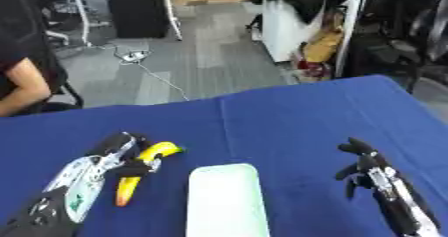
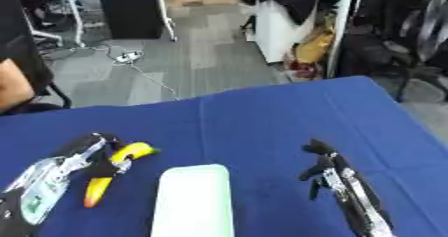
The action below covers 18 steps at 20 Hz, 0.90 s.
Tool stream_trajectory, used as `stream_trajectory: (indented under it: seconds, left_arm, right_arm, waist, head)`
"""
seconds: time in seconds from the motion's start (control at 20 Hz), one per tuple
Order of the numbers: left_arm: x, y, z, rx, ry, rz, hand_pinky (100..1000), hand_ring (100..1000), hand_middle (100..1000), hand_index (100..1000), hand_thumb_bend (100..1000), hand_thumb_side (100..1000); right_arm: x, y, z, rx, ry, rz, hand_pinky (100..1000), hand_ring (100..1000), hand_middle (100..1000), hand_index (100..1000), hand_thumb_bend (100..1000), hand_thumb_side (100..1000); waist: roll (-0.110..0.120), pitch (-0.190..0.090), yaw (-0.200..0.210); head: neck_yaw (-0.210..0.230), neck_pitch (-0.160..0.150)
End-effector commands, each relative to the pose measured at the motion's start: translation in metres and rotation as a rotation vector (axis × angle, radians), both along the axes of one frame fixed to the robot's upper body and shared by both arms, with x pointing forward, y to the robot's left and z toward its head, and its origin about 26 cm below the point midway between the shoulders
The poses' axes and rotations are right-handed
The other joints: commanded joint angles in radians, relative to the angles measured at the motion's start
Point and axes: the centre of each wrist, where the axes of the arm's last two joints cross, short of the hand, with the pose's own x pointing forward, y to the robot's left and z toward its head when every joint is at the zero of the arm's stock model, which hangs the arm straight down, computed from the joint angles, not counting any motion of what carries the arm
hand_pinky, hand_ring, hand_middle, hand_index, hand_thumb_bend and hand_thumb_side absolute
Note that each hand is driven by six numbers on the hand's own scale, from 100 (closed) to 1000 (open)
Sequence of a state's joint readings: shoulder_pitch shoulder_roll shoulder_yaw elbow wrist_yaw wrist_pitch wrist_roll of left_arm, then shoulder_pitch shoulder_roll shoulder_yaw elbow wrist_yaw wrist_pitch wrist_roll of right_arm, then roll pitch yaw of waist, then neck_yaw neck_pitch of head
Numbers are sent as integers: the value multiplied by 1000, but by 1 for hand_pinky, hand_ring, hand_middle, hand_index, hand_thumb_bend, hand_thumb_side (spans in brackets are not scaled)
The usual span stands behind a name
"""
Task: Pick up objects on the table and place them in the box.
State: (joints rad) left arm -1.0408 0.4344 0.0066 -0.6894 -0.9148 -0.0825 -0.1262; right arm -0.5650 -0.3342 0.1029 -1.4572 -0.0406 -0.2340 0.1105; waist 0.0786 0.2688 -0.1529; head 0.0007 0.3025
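Observation:
A yellow banana (image 1: pixel 156 152) with an orange lower end lies slanted at the left of the blue table (image 1: pixel 289 121). My left hand (image 1: pixel 112 153) comes in from the lower left, its fingers along the banana's left side and its dark thumb curled across the middle. A white, light-green-edged box (image 1: pixel 224 201) stands at the front centre, just right of the banana. My right hand (image 2: pixel 325 168) hovers right of the box, fingers relaxed and drooping, holding nothing.
The table's far edge runs across the middle of the view, with grey floor, a cable and furniture legs behind it. A person's arm (image 1: pixel 19 88) shows at the far left, off the table. Bare blue cloth lies between the box and my right hand.

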Motion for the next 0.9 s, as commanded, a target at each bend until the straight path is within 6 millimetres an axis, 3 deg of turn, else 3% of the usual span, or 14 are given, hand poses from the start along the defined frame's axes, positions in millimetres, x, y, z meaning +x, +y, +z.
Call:
stream_trajectory:
  seconds: [0.05, 0.9]
  left_arm:
    - [-3, 20, 18, 22, -47, 53, 591, 594, 687, 807, 100, 667]
    - [-3, 20, 15, 38, -45, 58, 591, 591, 681, 803, 100, 678]
  right_arm:
    - [-1, -1, 12, -12, -39, 5, 321, 558, 835, 957, 100, 893]
    - [-1, 1, 15, -15, -51, 7, 318, 556, 835, 957, 100, 897]
  waist:
    - [-5, -12, -4]
    - [-7, 24, -19]
  head:
    - [4, -19]
    - [4, -36]
